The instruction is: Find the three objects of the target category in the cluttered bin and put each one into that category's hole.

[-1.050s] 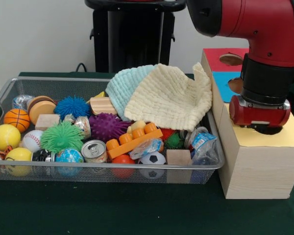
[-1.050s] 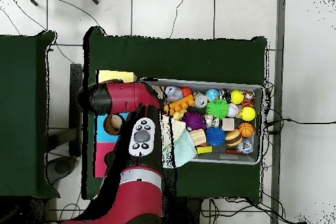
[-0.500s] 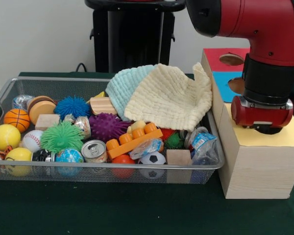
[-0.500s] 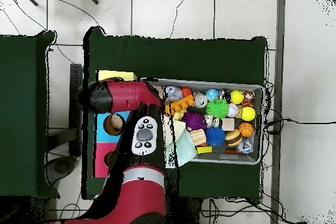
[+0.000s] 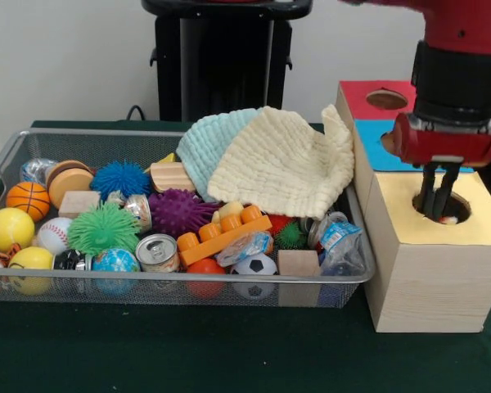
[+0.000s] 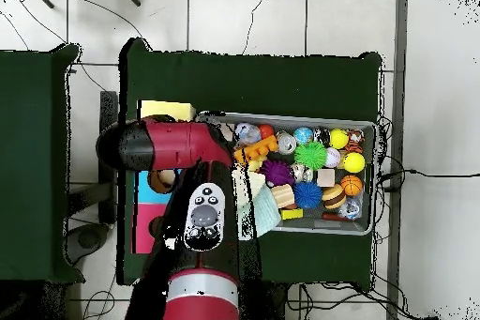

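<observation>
The gripper (image 5: 436, 199) hangs straight over the round hole (image 5: 442, 208) in the yellow top of the wooden box (image 5: 430, 262), and its two dark fingers stand close together with only a thin gap and a small thing held between them. Inside the hole, held at the fingertips, this small white and red thing (image 5: 448, 219) shows, but I cannot tell what it is. Behind the yellow part the box has a blue part (image 5: 374, 146) and a red part (image 5: 368, 97), each with its own hole. At 9 o'clock from the box stands the wire bin (image 5: 180, 282), touching or almost touching the box side. A pale yellow cloth (image 5: 286, 164) and a light blue cloth (image 5: 203, 143) lie over the bin's far right corner and cover what is under them. The rest of the bin is full: a purple spiky ball (image 5: 178, 211), a green spiky ball (image 5: 103, 229), a blue spiky ball (image 5: 119, 178), a basketball (image 5: 27, 199), a baseball (image 5: 54, 234), a small soccer ball (image 5: 254, 264), a tin can (image 5: 156, 252), an orange plastic brick (image 5: 221, 233) and a wooden cube (image 5: 298, 264). In the overhead view the red arm (image 6: 173, 144) hides most of the box. The table (image 5: 188, 352) has a dark green cover, and around it is a floor (image 6: 281, 16) of pale tiles with thin cables.
</observation>
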Available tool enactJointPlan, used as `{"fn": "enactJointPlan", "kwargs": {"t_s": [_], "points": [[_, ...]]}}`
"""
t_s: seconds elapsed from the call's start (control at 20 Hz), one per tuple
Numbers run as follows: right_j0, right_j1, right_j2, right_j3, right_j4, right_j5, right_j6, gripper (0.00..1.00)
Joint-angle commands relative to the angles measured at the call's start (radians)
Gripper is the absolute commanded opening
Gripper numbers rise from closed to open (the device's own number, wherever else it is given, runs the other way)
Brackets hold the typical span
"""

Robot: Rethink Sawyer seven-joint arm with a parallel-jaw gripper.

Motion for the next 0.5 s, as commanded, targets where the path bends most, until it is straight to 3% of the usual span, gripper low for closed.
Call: {"fn": "enactJointPlan", "kwargs": {"t_s": [0.05, 0.5], "points": [[-0.067, -0.156, 0.049, 0.137, -0.028, 0.122, 0.007, 0.0], [-0.087, -0.186, 0.061, 0.157, -0.047, 0.131, 0.003, 0.0]]}}
